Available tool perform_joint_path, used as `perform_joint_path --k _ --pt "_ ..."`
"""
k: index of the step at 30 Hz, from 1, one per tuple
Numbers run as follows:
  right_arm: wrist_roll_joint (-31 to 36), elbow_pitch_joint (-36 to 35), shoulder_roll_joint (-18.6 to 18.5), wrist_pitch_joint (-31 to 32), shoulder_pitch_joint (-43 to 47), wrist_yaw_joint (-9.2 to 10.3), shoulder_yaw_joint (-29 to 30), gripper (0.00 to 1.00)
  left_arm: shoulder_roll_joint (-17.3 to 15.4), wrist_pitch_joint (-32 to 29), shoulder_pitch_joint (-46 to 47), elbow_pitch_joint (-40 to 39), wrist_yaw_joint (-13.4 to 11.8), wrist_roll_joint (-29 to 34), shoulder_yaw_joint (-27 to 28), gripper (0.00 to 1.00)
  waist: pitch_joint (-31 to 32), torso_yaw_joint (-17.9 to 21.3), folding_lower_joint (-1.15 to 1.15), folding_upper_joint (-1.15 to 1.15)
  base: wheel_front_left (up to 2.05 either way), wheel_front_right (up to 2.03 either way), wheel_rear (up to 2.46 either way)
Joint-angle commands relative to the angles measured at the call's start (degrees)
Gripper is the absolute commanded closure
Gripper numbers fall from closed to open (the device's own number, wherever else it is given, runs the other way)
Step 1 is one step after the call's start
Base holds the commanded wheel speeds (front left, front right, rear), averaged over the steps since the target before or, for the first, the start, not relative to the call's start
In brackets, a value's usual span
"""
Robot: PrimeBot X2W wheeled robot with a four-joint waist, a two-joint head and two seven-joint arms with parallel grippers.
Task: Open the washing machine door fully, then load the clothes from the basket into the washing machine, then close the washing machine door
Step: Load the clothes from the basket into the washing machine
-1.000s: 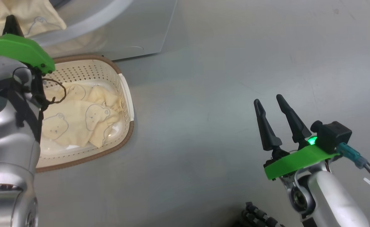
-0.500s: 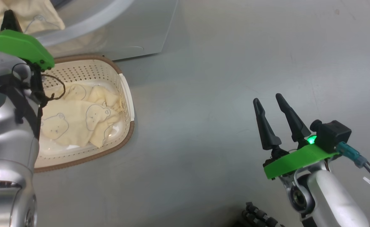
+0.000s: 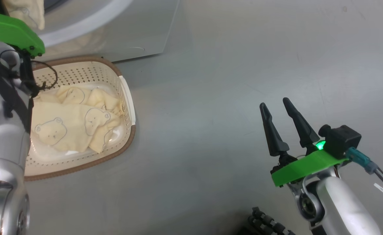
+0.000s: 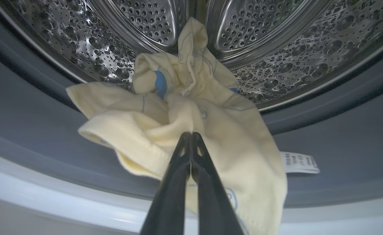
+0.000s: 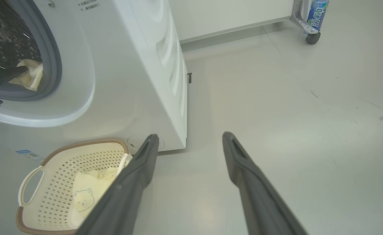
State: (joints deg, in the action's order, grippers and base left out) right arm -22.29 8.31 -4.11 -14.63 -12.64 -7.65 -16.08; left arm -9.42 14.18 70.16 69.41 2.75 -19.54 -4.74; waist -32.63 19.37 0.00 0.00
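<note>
Partly cut off below, garment (image 4: 243,137) gripped by left pincer (image 4: 190,133); right pincer (image 3: 274,102) agape.

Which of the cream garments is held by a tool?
The garment at the mouth of the drum: the left tool is shut on it. The other garments lie loose in the basket.

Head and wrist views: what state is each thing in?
White front-loading washing machine: mouth open, steel drum exposed.
Left hand: shut on a cream bear-print garment at the drum mouth.
Right hand: open, empty.
Cream perforated plastic basket: holds cream bear-print clothes.
</note>
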Motion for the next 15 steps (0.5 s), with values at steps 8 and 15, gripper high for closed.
perform_joint_path --k 8,15 --pt "-0.6 -1.4 -0.2 -0.4 0.2 0.16 -1.7 0.0 -3.7 0.8 5.6 -3.2 -1.6 1.8 -0.7 1.0 -0.3 0.9 0.0 0.0 0.0 0.0 0.0" --pt "-0.8 -1.4 -0.2 -0.4 0.5 0.16 -2.5 0.0 -5.5 0.8 9.1 -2.8 -2.9 2.9 -1.6 1.0 -0.9 2.6 0.0 0.0 0.0 0.0 0.0"
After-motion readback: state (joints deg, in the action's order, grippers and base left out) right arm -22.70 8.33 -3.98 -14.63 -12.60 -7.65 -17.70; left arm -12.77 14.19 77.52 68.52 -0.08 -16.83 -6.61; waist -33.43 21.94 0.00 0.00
